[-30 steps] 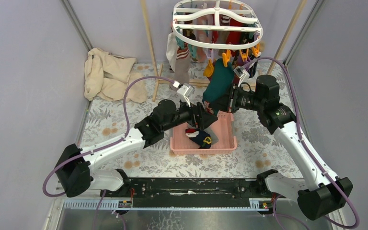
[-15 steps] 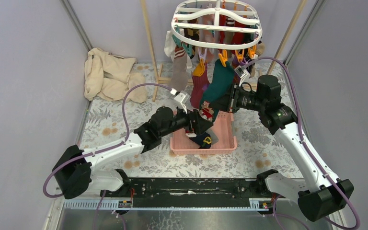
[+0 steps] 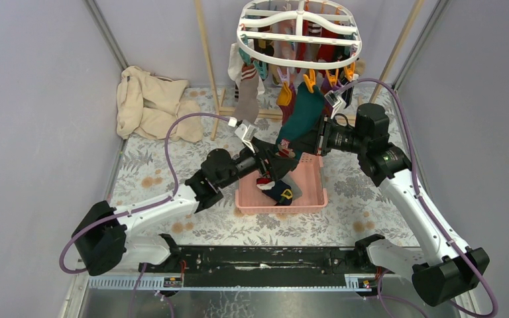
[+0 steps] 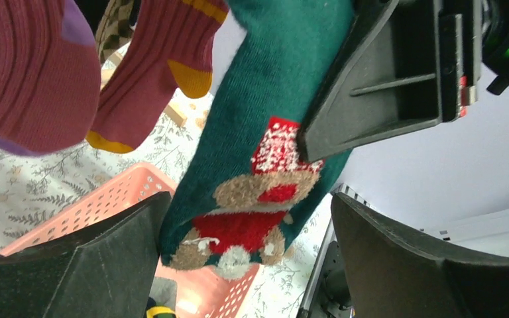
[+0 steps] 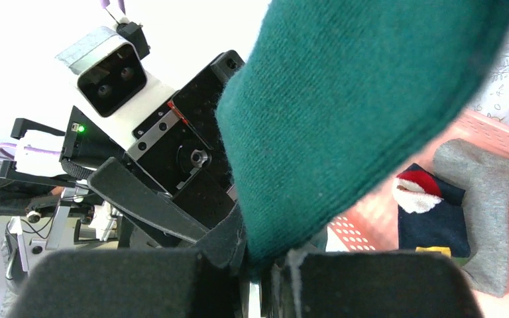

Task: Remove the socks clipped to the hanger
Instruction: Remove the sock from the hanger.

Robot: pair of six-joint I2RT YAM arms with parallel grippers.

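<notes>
While pink basket (image 3: 282,207) sits lower centre, L gripper (image 3: 275,162) gapes wide round toe of green sock (image 3: 301,116) mid-frame; R gripper (image 3: 308,142) pinches its leg. Sock hangs clipped to hanger (image 3: 296,64), top centre. Risk: hard pull swings hanger, sock slips.

left gripper (image 4: 248,199) fingers spread, gap filled by green sock (image 4: 252,165) toe | above: right gripper (image 3: 305,142) clamped on same sock, blocks | left: maroon socks (image 4: 40,73) hang close | below: pink basket (image 3: 315,192), partly filled | hanger (image 3: 298,32) flanks: wooden poles (image 3: 205,59)
</notes>
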